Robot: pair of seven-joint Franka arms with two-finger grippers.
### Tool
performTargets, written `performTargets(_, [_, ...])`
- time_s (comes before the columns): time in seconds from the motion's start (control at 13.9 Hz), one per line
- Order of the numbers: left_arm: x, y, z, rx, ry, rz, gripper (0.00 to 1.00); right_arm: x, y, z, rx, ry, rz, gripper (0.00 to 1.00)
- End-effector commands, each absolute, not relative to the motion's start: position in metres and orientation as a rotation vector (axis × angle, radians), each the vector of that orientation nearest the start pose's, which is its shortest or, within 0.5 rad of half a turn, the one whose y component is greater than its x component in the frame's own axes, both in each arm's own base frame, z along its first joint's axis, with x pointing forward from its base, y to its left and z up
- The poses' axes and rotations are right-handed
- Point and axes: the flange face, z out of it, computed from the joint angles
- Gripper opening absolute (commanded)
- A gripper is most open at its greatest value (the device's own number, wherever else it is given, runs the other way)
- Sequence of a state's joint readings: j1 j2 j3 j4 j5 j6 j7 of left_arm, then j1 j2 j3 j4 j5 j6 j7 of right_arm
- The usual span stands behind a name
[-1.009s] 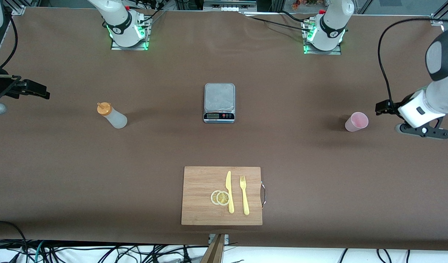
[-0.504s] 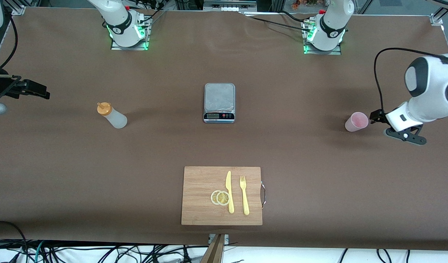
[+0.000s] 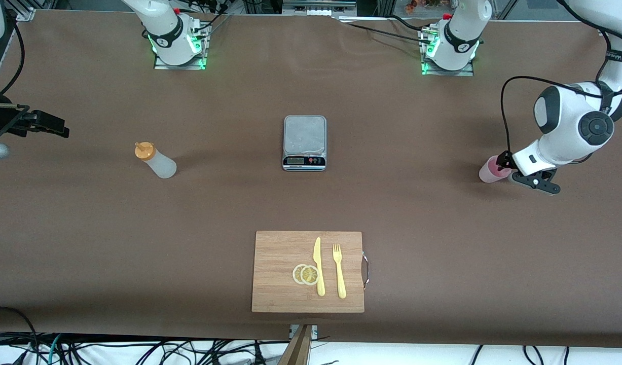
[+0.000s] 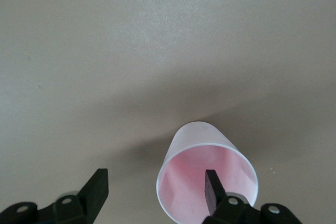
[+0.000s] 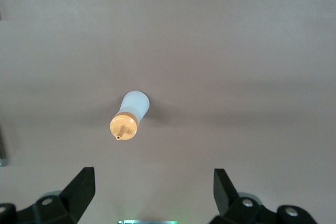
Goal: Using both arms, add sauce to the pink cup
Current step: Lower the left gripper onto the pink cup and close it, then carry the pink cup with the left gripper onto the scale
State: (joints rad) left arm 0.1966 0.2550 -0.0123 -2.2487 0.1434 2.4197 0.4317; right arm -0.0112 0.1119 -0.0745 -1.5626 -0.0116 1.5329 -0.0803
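The pink cup (image 3: 488, 175) stands upright toward the left arm's end of the table. My left gripper (image 3: 501, 164) is at its rim. In the left wrist view the left gripper (image 4: 155, 190) is open and straddles the wall of the pink cup (image 4: 189, 182), one fingertip (image 4: 211, 184) over the cup's mouth and the other outside it. The sauce bottle (image 3: 157, 162), whitish with an orange cap, stands toward the right arm's end. My right gripper (image 3: 49, 125) waits near that table end, open, and in its wrist view the right gripper (image 5: 152, 187) faces the sauce bottle (image 5: 129, 116) from a distance.
A grey scale (image 3: 304, 142) sits mid-table between bottle and cup. Nearer to the front camera lies a wooden cutting board (image 3: 275, 284) with two lemon slices (image 3: 305, 274), a yellow knife (image 3: 318, 266) and a yellow fork (image 3: 338, 271).
My left arm has swung in from the table's end and brought its gripper to the pink cup's rim. The right arm, the bottle and the cup have not moved.
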Motion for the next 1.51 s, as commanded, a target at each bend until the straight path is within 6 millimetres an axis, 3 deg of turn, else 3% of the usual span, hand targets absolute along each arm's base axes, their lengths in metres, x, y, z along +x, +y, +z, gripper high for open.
performTargets(0.0, [0.524, 0.103, 0.241, -3.011, 0.6, 0.161, 0.43, 0.579, -0.051, 0.566, -3.144, 0.017, 0.216, 1.0])
performTargets(0.14, [0.524, 0.101, 0.24, -3.012, 0.607, 0.174, 0.07, 0.58, -0.051, 0.565, -3.143, 0.017, 0.221, 1.0])
performTargets(0.22, [0.525, 0.1, 0.241, -3.011, 0.611, 0.174, 0.0, 0.58, -0.051, 0.565, -3.143, 0.017, 0.221, 1.0])
performTargets(0.5, [0.527, 0.088, 0.254, -3.001, 0.657, 0.194, 0.0, 0.58, -0.051, 0.564, -3.143, 0.017, 0.224, 1.0])
performTargets(0.72, [0.539, 0.036, 0.3, -2.972, 0.791, 0.243, 0.0, 0.58, -0.051, 0.565, -3.143, 0.017, 0.221, 1.0])
performTargets(0.94, [0.558, -0.036, 0.347, -3.018, 0.875, 0.342, 0.0, 0.58, -0.051, 0.565, -3.143, 0.017, 0.221, 1.0])
performTargets(1.22, [0.545, -0.164, 0.385, -3.102, 0.829, 0.365, 0.0, 0.581, -0.059, 0.56, -3.143, 0.038, 0.233, 1.0])
performTargets(1.44, [0.522, -0.268, 0.385, -3.176, 0.619, 0.403, 0.0, 0.581, -0.057, 0.559, -3.149, 0.026, 0.237, 1.0])
